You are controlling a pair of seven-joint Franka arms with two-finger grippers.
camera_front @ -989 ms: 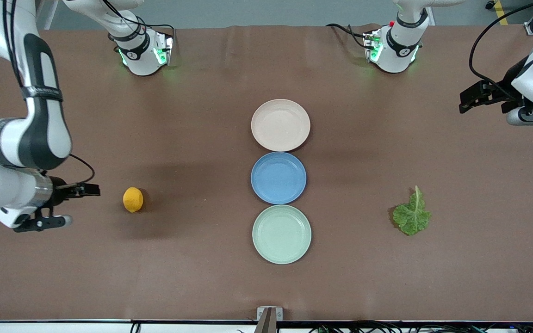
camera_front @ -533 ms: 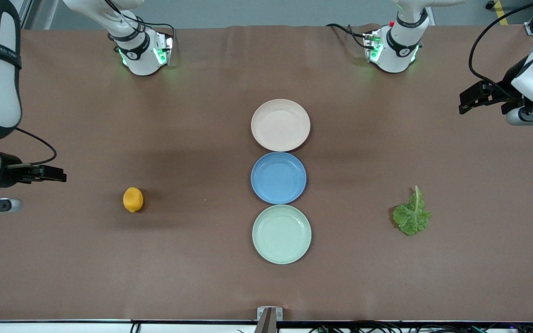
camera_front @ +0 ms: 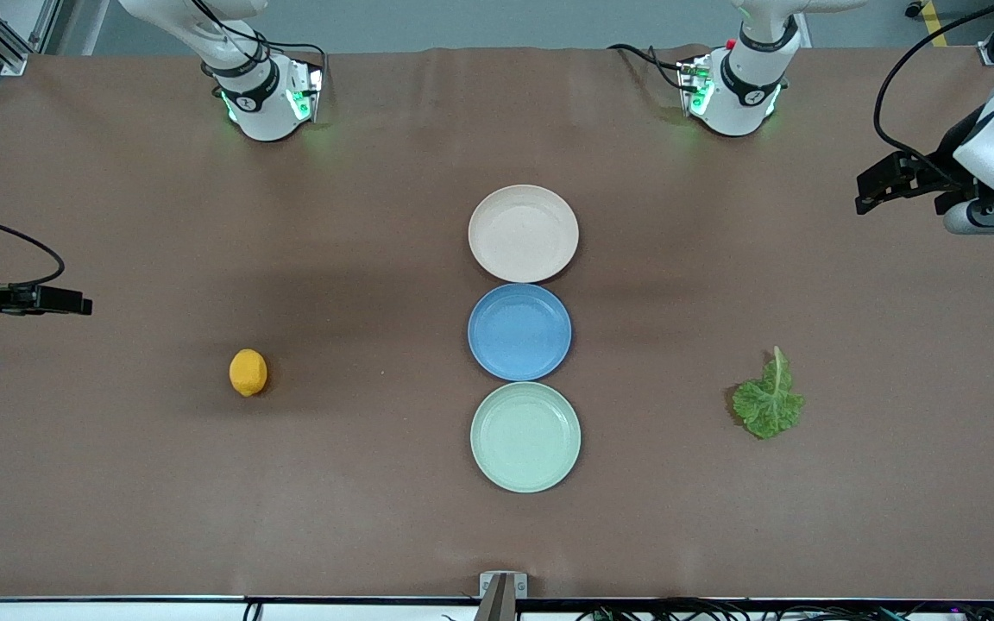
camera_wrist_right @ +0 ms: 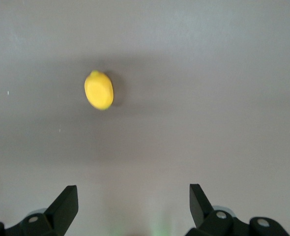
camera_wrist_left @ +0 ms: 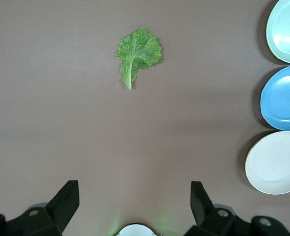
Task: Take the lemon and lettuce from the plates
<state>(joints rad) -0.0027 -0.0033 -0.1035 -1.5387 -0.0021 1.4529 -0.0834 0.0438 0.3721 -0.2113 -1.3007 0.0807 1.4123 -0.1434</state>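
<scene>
The small oval yellow-orange lemon (camera_front: pixel 248 373) sits bare on the brown table (camera_front: pixel 359 500), toward the right arm's end and well apart from the plates. It looks firm, light and rounded, so it may roll or squirt out of a careless pinch; the safest hold would be across its fat middle, not over the pointed ends. The crinkled green lettuce leaf (camera_front: pixel 769 404) lies flat on the table toward the left arm's end, also well apart from the plates. It looks limp, featherlight and easily bruised; the pale central rib running to the stem looks like the stiffest place to take it, with the fingers coming down close against the tabletop.

Three round shallow matte plates stand in a line at mid-table, rims almost touching: the pale pink-beige plate (camera_front: pixel 523 233) nearest the bases, the blue plate (camera_front: pixel 519 332) between, the pale mint green plate (camera_front: pixel 525 436) nearest the front camera. All three hold nothing. So neither food is on a plate now.

The right gripper (camera_wrist_right: pixel 130 196) hangs over the table's edge at its own end, fingers spread wide, nothing between them. The left gripper (camera_wrist_left: pixel 132 194) hangs over its end of the table, likewise spread and carrying nothing, the leaf well clear of it.
</scene>
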